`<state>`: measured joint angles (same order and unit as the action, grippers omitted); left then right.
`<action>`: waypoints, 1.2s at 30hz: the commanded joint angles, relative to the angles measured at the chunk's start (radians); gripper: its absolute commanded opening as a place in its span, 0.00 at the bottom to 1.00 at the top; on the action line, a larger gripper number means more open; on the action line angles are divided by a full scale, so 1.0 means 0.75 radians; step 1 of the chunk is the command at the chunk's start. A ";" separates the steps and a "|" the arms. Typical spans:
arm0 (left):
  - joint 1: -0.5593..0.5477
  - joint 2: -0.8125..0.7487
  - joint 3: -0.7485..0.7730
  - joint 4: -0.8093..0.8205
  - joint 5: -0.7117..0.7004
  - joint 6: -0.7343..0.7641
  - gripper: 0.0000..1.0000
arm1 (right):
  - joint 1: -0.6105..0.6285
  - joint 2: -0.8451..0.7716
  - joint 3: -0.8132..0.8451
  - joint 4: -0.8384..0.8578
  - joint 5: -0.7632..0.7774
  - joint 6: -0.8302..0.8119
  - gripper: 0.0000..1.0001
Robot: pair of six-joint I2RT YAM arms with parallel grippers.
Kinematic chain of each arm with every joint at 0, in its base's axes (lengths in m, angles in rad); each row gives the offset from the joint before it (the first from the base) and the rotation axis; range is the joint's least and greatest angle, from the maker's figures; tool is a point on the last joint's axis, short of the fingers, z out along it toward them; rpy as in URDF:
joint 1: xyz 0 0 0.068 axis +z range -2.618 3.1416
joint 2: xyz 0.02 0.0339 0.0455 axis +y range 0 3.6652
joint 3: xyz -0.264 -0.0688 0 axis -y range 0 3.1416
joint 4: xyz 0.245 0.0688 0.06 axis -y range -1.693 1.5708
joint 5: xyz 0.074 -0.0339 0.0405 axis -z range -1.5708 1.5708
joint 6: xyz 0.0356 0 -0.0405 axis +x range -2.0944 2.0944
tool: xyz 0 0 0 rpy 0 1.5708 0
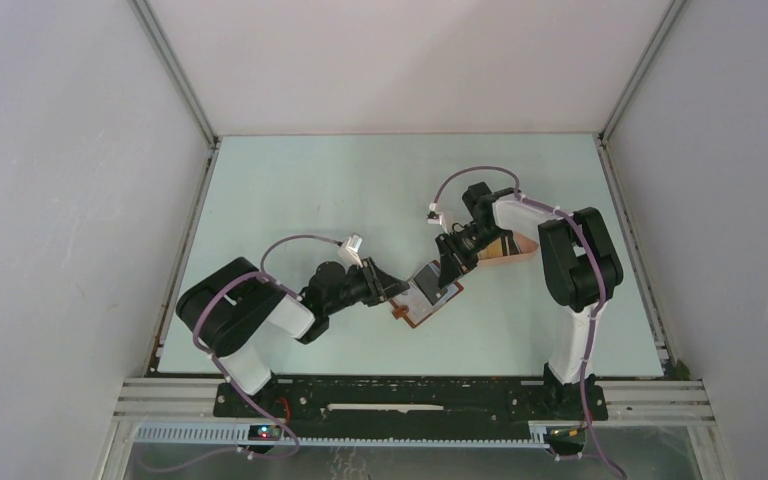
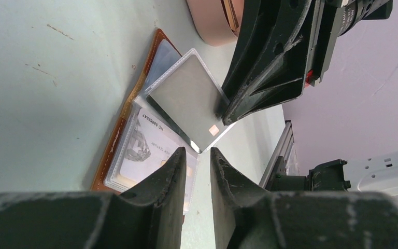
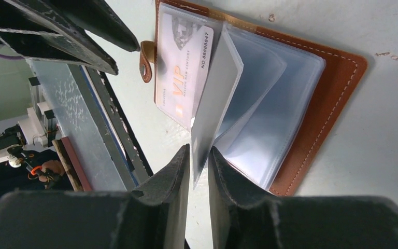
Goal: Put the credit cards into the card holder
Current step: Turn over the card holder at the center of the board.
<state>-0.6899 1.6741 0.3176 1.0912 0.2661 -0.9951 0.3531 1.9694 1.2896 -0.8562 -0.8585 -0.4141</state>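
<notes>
The brown leather card holder [image 1: 422,308] [image 2: 115,140] [image 3: 337,78] lies open on the table, its clear sleeves fanned out. A white VIP card [image 2: 145,155] [image 3: 181,67] sits in one sleeve. A grey credit card [image 2: 186,96] [image 3: 215,93] stands tilted on edge among the sleeves. My right gripper [image 3: 199,150] [image 1: 450,268] is slightly open around that card's edge. My left gripper [image 2: 203,151] [image 1: 400,290] hovers at the holder's left edge, narrowly open. The grey card's lower corner sits right at its tips, and nothing is between the fingers.
A pink oval tray [image 2: 210,21] [image 1: 520,248] stands behind the holder, partly hidden by the right arm, with card edges showing in it. The holder's snap tab [image 3: 145,57] points toward the left fingers [image 3: 83,31]. The metal frame rail [image 2: 280,150] runs along the near table edge.
</notes>
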 commanded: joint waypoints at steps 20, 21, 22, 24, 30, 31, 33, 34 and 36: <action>-0.008 0.039 -0.028 0.126 0.005 -0.036 0.29 | 0.097 -0.040 0.063 -0.051 -0.109 -0.014 0.37; -0.009 0.042 -0.028 0.127 0.005 -0.037 0.29 | 0.102 -0.039 0.065 -0.050 -0.109 -0.013 0.38; -0.007 0.042 -0.028 0.127 0.004 -0.039 0.30 | 0.107 -0.039 0.064 -0.051 -0.109 -0.012 0.38; -0.008 0.044 -0.031 0.131 0.003 -0.041 0.30 | 0.117 -0.039 0.066 -0.050 -0.109 -0.010 0.38; -0.008 0.046 -0.055 0.152 -0.013 -0.053 0.30 | 0.153 -0.027 0.066 -0.056 -0.109 -0.023 0.38; -0.007 0.045 -0.062 0.156 -0.017 -0.055 0.30 | 0.159 -0.022 0.070 -0.059 -0.107 -0.025 0.38; -0.005 0.038 -0.079 0.167 -0.031 -0.061 0.30 | 0.173 -0.010 0.072 -0.065 -0.107 -0.028 0.38; -0.005 0.034 -0.087 0.171 -0.040 -0.062 0.30 | 0.176 -0.004 0.074 -0.066 -0.107 -0.030 0.38; -0.004 0.016 -0.104 0.174 -0.054 -0.061 0.30 | 0.188 0.007 0.073 -0.069 -0.105 -0.031 0.38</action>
<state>-0.6899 1.7020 0.2745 1.1656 0.2596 -1.0332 0.4744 1.9694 1.3067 -0.8841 -0.9207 -0.4210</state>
